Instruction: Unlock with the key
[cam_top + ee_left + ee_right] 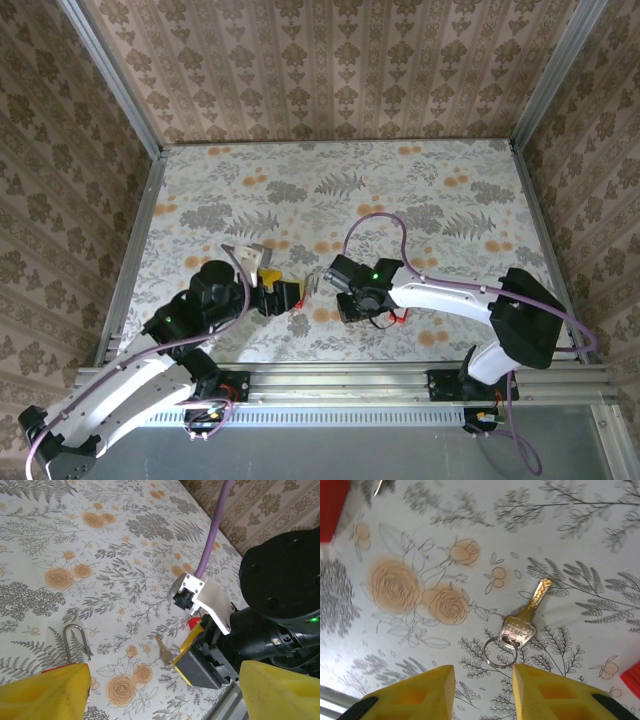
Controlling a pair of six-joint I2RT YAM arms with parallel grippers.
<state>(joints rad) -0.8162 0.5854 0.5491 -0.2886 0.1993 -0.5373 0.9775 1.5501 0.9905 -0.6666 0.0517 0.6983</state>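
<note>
- The key [527, 615] lies flat on the floral table [580, 540], just ahead of the right gripper [482, 674] and a little to the right of the gap between its fingers
- Its blade points away from that gripper and slightly right; its bow and split ring [500, 653] are the nearest parts, and the ring sits just in front of the fingertips
- The right gripper's yellow fingers [415, 692] stand a narrow way apart with nothing between them; the key is not gripped
- From the left wrist, the same key [162, 652] shows ahead of the left gripper [165, 680], lying at the tip of the right gripper's yellow and black finger [192, 655]
- The padlock [88, 650] is at the left gripper's left finger [45, 692]: its silver shackle lies on the cloth just beyond that fingertip, and a thin strip of red body shows at the finger's top edge
- The left gripper's jaws are wide apart, with bare cloth between them; I cannot tell whether the left finger touches the lock body
- A blurred red block [330, 505] sits well ahead and to the left of the right gripper
- From above, the left gripper [285, 297] and the right gripper [318, 285] face each other, tips close together, near the table's front edge
- A purple cable [212, 535] runs up from the right wrist
</note>
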